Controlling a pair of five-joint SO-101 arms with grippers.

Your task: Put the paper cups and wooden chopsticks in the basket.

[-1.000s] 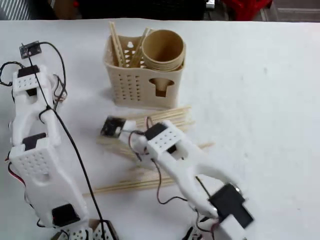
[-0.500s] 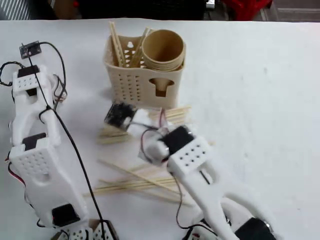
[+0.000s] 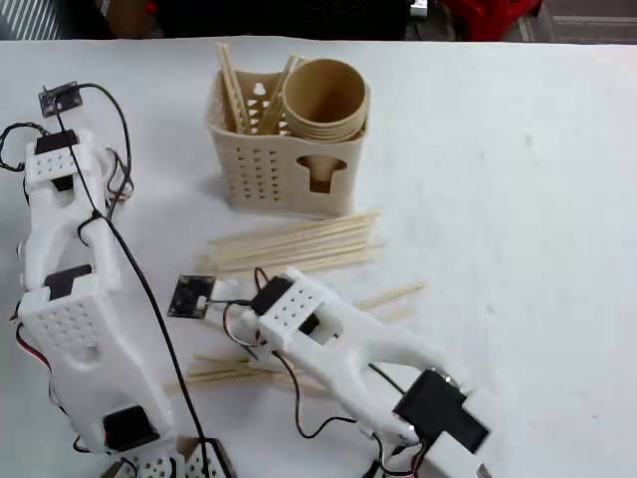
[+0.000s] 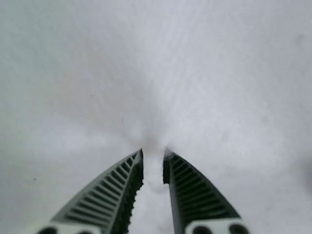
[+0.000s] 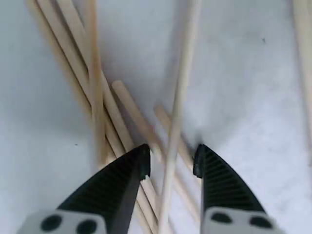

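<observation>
I have the right gripper (image 5: 170, 156) low over the loose chopsticks (image 3: 214, 370) in the lower left-centre of the high view. Its jaws are spread, and one stick (image 5: 178, 107) runs up between them, so closing should catch that stick but may also catch the crossed ones beside it. The pile is tangled, and I judge a neighbouring stick could easily get dragged along. The right arm (image 3: 328, 334) lies across this cluster from the lower right. A second, tidier bundle (image 3: 294, 244) lies just below the basket (image 3: 261, 174), which stands upper centre on the table (image 3: 518, 179). The basket already holds the stacked paper cups (image 3: 324, 100) and a few upright sticks (image 3: 231, 85), so only chopsticks remain. The left gripper (image 4: 152, 156) hangs over bare table with its jaws all but closed on nothing. Its arm (image 3: 70, 269) is parked along the left edge, out of the way.
</observation>
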